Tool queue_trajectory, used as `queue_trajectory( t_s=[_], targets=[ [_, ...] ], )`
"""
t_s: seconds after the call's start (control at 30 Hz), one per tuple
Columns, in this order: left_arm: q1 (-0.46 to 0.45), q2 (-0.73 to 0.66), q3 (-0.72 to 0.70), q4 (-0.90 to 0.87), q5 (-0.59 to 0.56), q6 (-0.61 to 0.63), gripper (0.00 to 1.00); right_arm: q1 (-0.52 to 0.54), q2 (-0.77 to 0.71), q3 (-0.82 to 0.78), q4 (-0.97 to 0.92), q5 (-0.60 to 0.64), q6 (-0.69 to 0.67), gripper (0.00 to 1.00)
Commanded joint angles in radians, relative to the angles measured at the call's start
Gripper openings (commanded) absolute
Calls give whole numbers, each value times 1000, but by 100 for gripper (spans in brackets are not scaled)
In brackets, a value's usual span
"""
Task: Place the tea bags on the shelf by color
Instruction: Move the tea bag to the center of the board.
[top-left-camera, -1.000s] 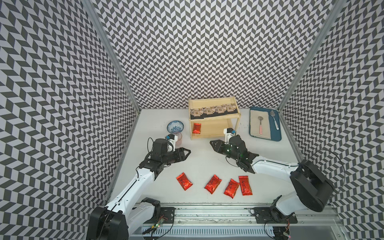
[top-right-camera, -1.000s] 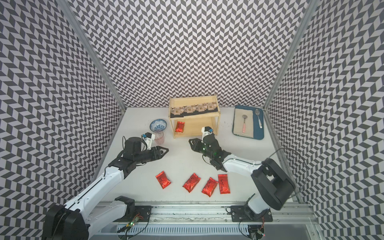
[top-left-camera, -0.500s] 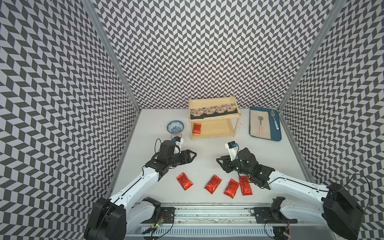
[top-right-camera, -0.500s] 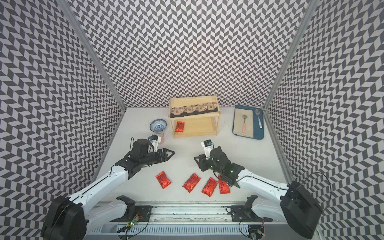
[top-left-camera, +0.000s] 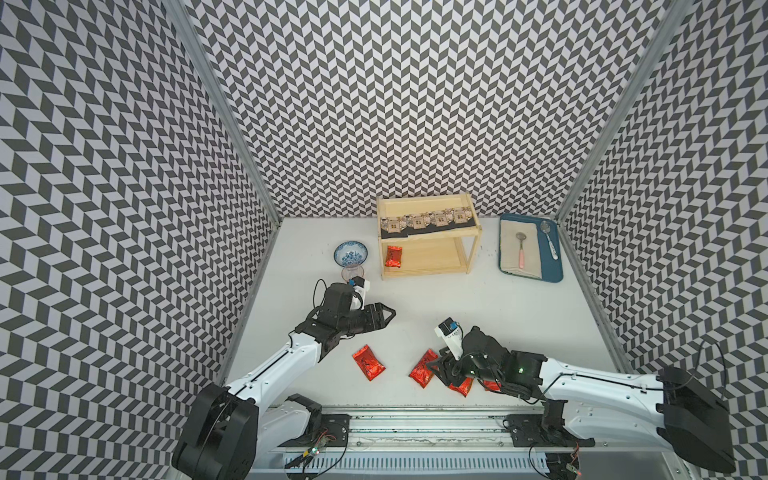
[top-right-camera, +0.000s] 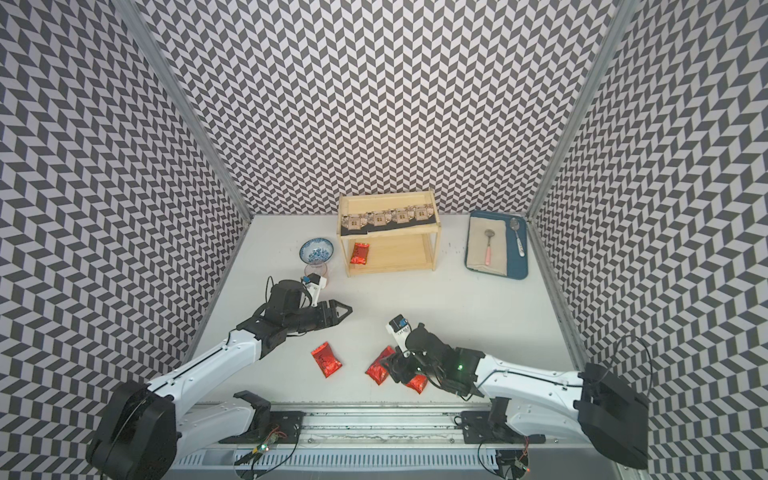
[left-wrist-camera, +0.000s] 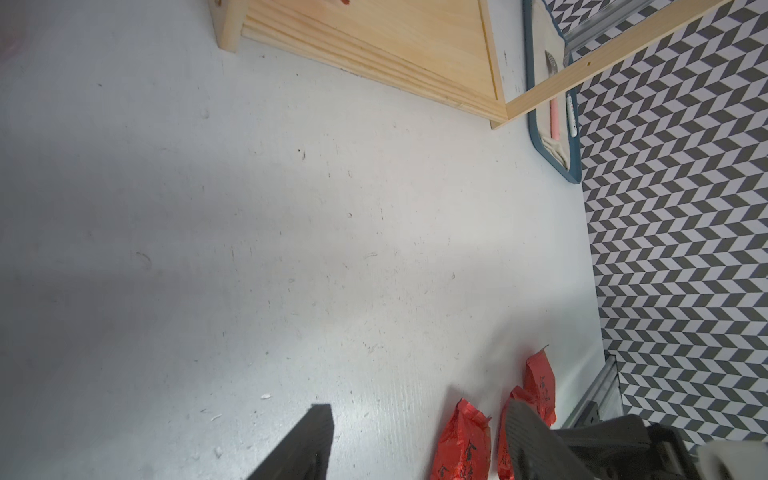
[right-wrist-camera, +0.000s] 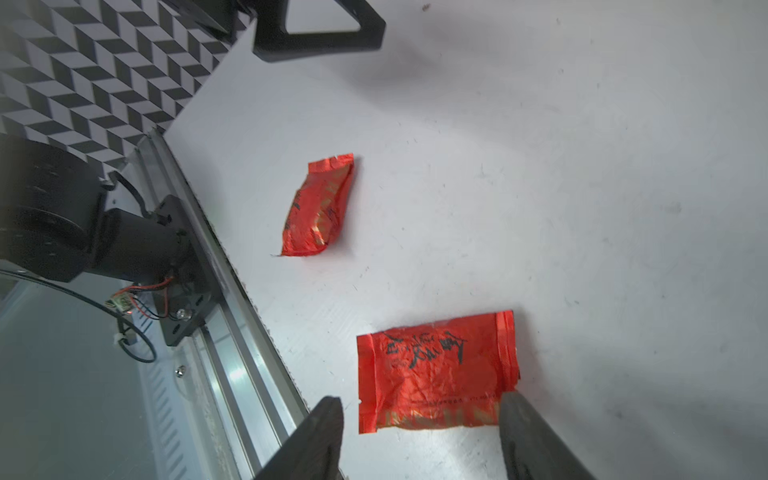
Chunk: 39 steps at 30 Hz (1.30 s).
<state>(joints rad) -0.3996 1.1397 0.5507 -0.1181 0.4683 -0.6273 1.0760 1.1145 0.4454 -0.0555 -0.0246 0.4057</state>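
Red foil pouch is looking light and slippery; pinching its middle suits. The right gripper is straddling it wide, and the left gripper is hanging wide, empty.

The red tea bag between the dull black plastic fingers is shiny, crinkly foil on a scuffed white table.

Ahead of my left gripper I see bare table all the way to the shelf, whose lower board is free past one red bag. My right gripper straddles a tea bag, with bare table either side of its fingers and a second pouch well ahead.
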Motion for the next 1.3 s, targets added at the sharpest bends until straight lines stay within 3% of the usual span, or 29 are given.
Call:
queue_trajectory(
  t_s=[0.0, 0.13, 0.37, 0.77, 1.13, 1.27],
  targets=[
    [-3, 10, -9, 40, 23, 1, 70, 17, 27, 0, 23, 25, 0, 70],
    [-1, 9, -24, 45, 23, 2, 70, 55, 70, 4, 38, 38, -2, 77],
    [6, 11, -40, 49, 27, 1, 70, 149, 169, 42, 8, 157, -21, 99],
    [22, 5, -47, 55, 41, 0, 70, 140, 332, 139, 23, 310, -117, 100],
    [24, -5, -76, 82, 63, -11, 69, -79, 329, 160, 84, 221, -248, 97],
    [14, 1, -90, 115, 81, -23, 69, -115, 274, 190, 61, 190, -213, 98]
  ],
)
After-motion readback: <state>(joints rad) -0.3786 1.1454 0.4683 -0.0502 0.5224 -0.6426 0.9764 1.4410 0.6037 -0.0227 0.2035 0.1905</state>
